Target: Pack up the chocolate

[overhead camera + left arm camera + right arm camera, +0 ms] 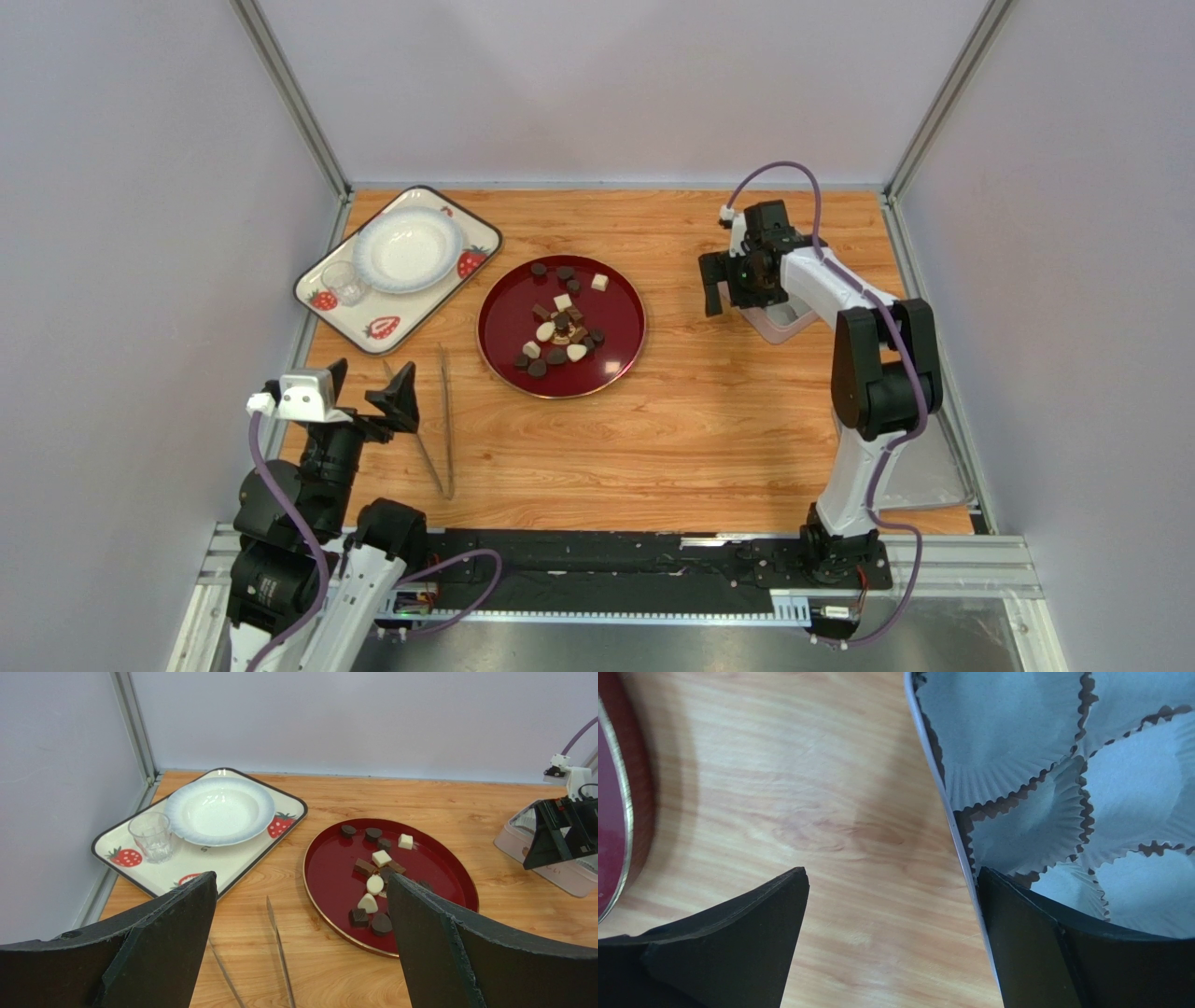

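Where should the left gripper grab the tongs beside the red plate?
Probably mid-length on the tongs, from straight above, with the left gripper spanning both legs. They lie flat, joined end nearer the robot, tips splayed toward the tray; squeezing there would close them.

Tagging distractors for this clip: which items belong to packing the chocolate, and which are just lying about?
Job: chocolate pieces, red plate holding them, tin, its paper cups, tongs (probably the tool).
Lying about: strawberry tray, white bowl, glass.
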Motion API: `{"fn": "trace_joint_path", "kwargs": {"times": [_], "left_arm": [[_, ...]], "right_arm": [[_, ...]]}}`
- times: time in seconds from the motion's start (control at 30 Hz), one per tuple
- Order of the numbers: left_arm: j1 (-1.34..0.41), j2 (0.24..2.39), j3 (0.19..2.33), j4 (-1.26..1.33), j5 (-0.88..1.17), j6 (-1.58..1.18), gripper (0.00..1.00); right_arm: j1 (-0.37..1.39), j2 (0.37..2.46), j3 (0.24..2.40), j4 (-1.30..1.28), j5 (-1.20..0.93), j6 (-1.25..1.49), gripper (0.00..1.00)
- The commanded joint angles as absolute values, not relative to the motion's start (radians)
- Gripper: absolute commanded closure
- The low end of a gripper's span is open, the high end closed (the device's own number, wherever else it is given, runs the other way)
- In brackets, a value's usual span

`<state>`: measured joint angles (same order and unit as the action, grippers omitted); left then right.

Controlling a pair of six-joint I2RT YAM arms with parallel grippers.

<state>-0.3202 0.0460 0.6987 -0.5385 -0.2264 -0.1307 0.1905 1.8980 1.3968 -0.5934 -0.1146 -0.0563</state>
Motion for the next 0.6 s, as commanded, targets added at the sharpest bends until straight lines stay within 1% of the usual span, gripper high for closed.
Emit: {"fn": "trace_joint_path", "kwargs": {"times": [0.0,0.07,0.17,0.37,0.57], "left_arm": [[-0.324,0.037,0.696,-0.519,-0.222,-0.118,0.01],[-0.324,0.038,0.696,-0.518,-0.221,-0.118,0.01],[-0.324,0.040,0.698,-0.518,-0.221,-0.120,0.01],[-0.324,0.041,0.696,-0.522,-0.219,-0.118,0.01],[-0.324,0.054,0.696,-0.520,-0.216,-0.118,0.01]], "right_arm": [[0.277,1.766,1.326,-0.601,-0.129,0.018,0.06],[0.311,1.741,1.270,-0.601,-0.112,0.037,0.06],[0.411,1.692,1.208,-0.611,-0.072,0.080,0.06],[0.555,1.598,1.089,-0.598,-0.060,0.169,0.06],[0.691,1.523,1.048,-0.615,-0.026,0.288,0.06]]}}
